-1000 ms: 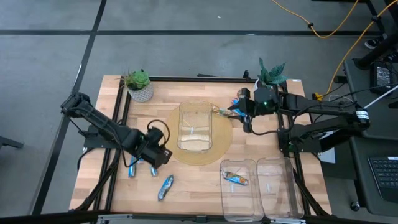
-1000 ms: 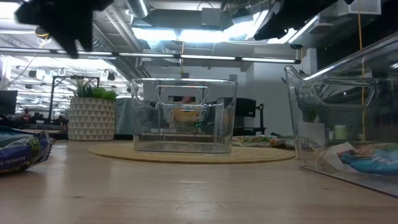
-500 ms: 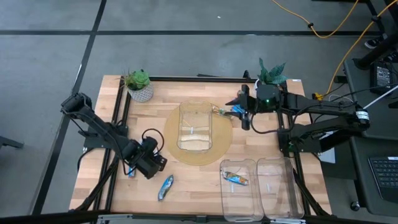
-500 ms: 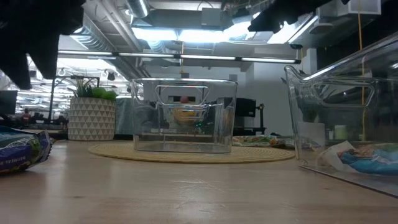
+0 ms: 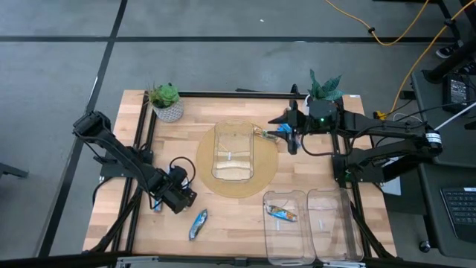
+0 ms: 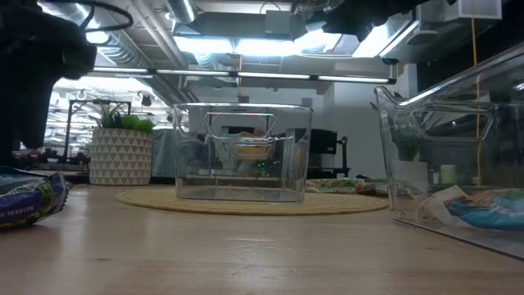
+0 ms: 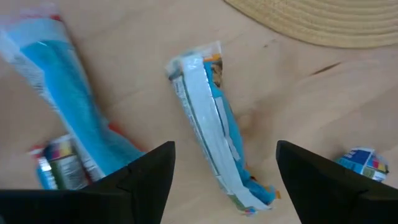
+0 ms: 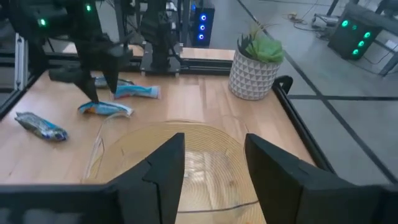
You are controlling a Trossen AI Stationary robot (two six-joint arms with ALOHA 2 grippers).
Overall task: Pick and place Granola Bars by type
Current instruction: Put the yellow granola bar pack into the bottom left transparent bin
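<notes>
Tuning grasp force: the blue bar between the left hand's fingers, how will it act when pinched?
The blue bar lies on its side on the wood, wrapper crinkled with loose crimped ends, so it probably gives and flexes rather than staying stiff. The glossy foil may slip in the left hand, now open around it. It looks light and flattish, unlikely to roll.

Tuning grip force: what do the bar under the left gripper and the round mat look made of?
Granola bar: thin glossy foil or plastic wrapper, judging by its crinkles and crimped ends. Round mat: woven straw-like fibre, matte, with concentric ribbing; exact fibre unclear.
</notes>
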